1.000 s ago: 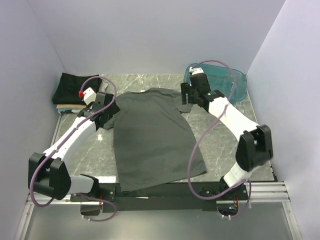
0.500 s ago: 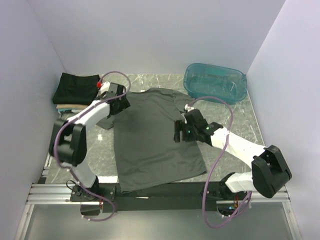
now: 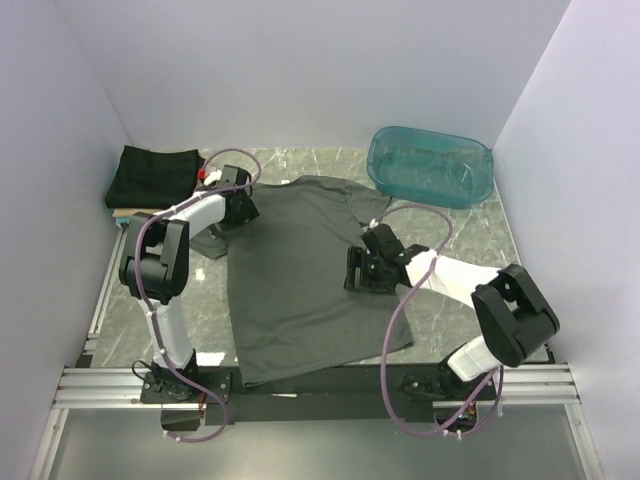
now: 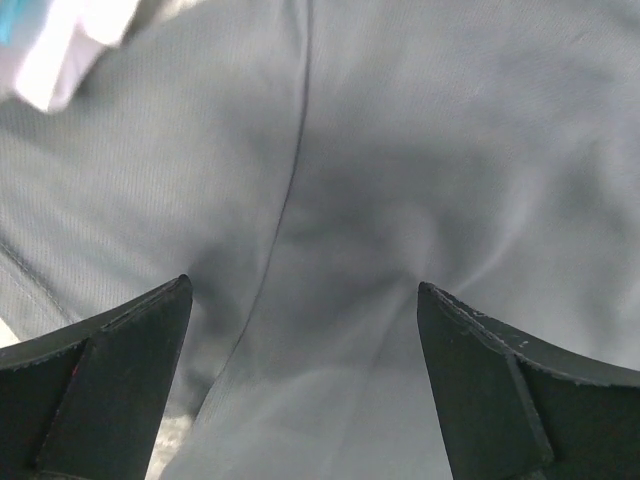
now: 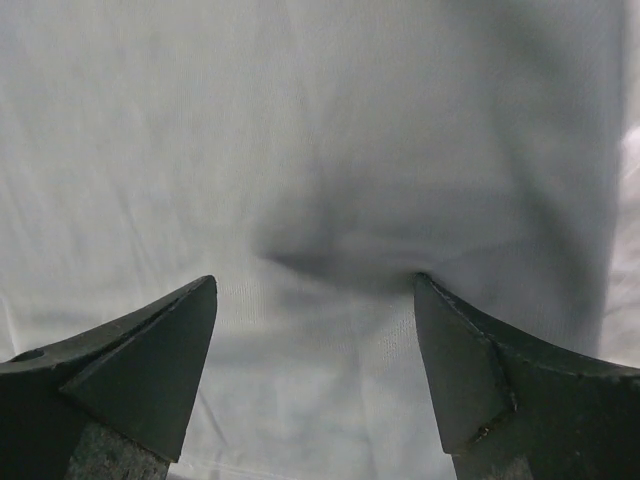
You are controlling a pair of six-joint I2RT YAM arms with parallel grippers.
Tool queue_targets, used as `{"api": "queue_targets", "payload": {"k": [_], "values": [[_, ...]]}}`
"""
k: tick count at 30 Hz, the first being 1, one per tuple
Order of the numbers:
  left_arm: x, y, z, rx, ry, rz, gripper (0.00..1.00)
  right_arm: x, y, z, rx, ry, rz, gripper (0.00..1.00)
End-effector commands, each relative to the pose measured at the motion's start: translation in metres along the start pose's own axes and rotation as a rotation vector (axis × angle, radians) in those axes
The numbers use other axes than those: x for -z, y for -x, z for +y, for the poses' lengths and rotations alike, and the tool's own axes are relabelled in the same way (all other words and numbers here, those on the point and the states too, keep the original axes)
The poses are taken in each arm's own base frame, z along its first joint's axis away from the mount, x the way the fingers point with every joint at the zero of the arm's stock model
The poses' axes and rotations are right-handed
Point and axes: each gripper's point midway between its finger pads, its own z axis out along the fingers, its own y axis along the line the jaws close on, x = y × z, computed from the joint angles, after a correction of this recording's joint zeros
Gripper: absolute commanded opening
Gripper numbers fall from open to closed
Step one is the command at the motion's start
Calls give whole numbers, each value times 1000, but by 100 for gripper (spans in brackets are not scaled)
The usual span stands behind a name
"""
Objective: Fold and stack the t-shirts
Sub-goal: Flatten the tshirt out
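A dark charcoal-grey t-shirt [image 3: 300,270] lies spread flat in the middle of the table, collar toward the back. My left gripper [image 3: 243,207] is down on its left shoulder, by the sleeve. In the left wrist view its jaws [image 4: 303,290] stand wide open over grey cloth with a seam running between them. My right gripper [image 3: 356,272] rests on the shirt's right side at mid-length. It is open too [image 5: 315,280], its tips pressing into the cloth and nothing pinched. A folded black t-shirt [image 3: 152,175] lies on a tan one [image 3: 125,212] at the back left.
A translucent teal tub [image 3: 430,165] stands at the back right corner. Walls close in the table on the left, back and right. The shirt's hem hangs over the near table edge by the arm bases [image 3: 300,380].
The right gripper came from the shirt's far right sleeve down to its right side at mid-length. The left arm folded in, its gripper shifting onto the left shoulder. Both jaws stayed open.
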Motion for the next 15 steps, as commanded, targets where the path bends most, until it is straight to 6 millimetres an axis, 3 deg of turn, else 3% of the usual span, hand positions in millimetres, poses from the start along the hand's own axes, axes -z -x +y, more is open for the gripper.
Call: {"api": "queue_targets", "payload": {"k": [1, 5, 9, 11, 12, 13, 14, 15], "values": [[12, -12, 6, 18, -19, 31, 100, -13, 10, -31, -33, -114, 15, 86], [21, -47, 21, 21, -24, 107, 99, -18, 21, -56, -60, -172, 46, 86], [34, -79, 41, 14, 43, 138, 99, -24, 48, -78, -89, -190, 61, 86], [47, -100, 44, 3, 39, 168, 99, -25, 52, -77, -90, -184, 97, 87], [52, -108, 44, -5, 31, 178, 99, -28, 65, -74, -73, -185, 94, 87], [57, -117, 45, -11, 31, 188, 99, -28, 67, -75, -66, -200, 112, 87], [68, -132, 48, -23, 30, 201, 99, -26, 85, -71, -51, -193, 87, 87], [76, -143, 47, -43, 29, 210, 99, -31, 83, -76, -57, -211, 124, 87]]}}
